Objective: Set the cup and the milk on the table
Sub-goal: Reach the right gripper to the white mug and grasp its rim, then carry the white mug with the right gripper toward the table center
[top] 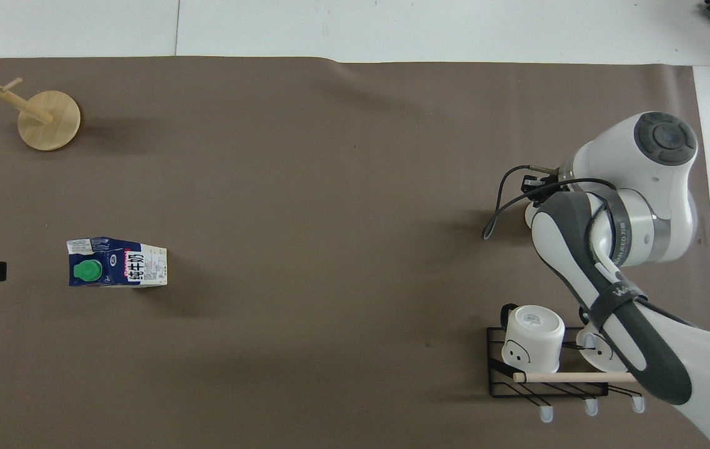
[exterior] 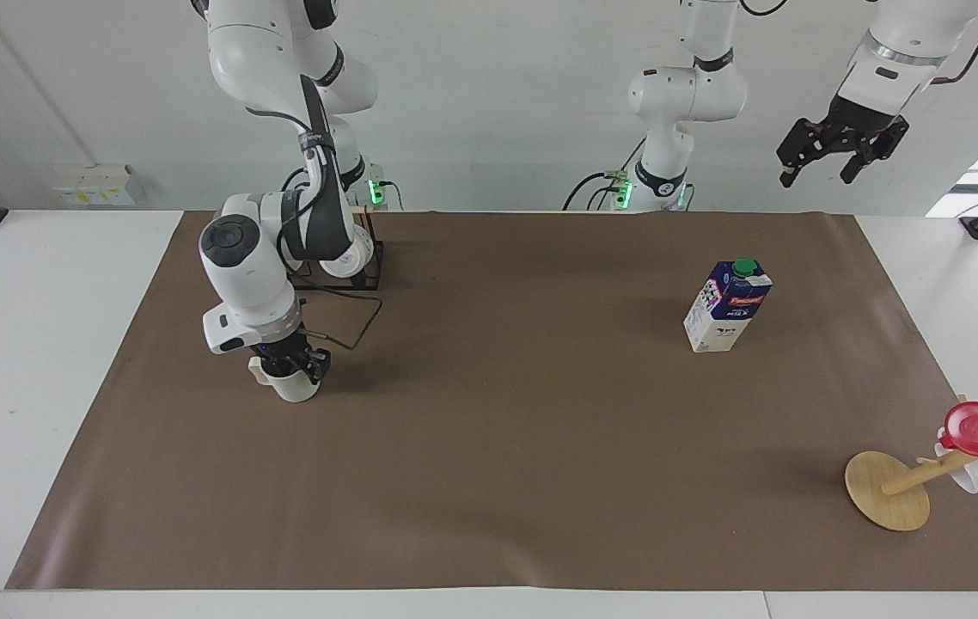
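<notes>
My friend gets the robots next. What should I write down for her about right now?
Right end effector: down at the cup, fingers around its rim; the cup looks to rest upright on the table, near the mug rack.
Left end effector: open, waiting high over its own end of the table.
Milk: standing upright on the table toward the left arm's end, nothing touching it.
Done: cup just gripped.
Left: lift the cup with the right arm and place it on the table.
</notes>
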Controlling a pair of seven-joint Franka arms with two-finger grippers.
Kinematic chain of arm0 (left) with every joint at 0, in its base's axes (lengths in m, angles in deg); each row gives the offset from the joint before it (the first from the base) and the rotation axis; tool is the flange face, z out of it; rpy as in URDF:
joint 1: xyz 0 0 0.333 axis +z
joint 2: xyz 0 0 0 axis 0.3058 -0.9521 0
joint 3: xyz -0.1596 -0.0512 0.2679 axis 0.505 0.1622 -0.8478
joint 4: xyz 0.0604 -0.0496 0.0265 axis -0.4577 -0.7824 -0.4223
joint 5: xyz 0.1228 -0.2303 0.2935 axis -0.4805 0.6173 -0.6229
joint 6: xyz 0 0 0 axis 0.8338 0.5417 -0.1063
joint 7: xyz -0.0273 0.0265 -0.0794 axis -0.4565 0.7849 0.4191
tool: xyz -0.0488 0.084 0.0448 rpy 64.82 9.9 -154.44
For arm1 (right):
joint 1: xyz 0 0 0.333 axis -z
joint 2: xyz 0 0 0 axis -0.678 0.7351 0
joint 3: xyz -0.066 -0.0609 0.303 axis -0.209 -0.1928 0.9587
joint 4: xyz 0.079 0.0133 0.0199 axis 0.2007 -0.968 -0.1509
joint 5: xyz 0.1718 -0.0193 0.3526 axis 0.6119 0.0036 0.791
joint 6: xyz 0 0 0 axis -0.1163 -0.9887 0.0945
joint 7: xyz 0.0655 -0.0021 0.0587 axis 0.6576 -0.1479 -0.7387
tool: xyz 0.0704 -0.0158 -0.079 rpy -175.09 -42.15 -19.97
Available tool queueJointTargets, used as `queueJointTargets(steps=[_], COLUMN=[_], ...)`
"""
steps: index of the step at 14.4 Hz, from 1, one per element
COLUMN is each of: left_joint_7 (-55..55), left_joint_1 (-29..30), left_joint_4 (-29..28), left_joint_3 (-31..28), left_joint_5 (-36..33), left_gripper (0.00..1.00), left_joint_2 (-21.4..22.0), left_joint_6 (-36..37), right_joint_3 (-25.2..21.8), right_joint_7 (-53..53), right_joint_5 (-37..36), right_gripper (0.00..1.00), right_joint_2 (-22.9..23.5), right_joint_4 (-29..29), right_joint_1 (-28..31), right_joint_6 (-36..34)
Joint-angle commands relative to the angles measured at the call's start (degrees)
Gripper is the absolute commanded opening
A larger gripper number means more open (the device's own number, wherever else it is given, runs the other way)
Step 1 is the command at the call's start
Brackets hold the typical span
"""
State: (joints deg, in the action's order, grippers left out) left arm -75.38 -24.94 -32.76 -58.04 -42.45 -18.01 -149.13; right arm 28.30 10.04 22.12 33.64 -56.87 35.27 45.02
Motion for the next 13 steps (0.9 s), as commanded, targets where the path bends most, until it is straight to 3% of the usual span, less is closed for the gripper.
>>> queueJointTargets(steps=[1, 9, 13], left_joint_7=[0.2, 0.2, 0.2], left_joint_1=[-0.3, -0.3, -0.3], left_joint_4=[0.8, 0.8, 0.8], left_joint_3=[-0.3, -0.4, -0.4], left_joint_5=[-0.8, -0.8, -0.8], left_gripper=[1.00, 1.00, 1.00], left_joint_2=[0.0, 0.0, 0.0], left_joint_6=[1.1, 1.1, 1.1], right_joint_3=[0.2, 1.1, 7.8], right_joint_7=[-1.0, -9.4, -2.1], right_joint_5=[-1.0, -1.4, -0.9], right_gripper=[0.00, 0.00, 0.00], right_joint_2=[-0.9, -4.0, -3.9], right_joint_4=[1.5, 10.3, 11.5], right_joint_1=[-0.6, -6.4, -7.1], right_joint_6=[-3.1, -17.9, -17.4])
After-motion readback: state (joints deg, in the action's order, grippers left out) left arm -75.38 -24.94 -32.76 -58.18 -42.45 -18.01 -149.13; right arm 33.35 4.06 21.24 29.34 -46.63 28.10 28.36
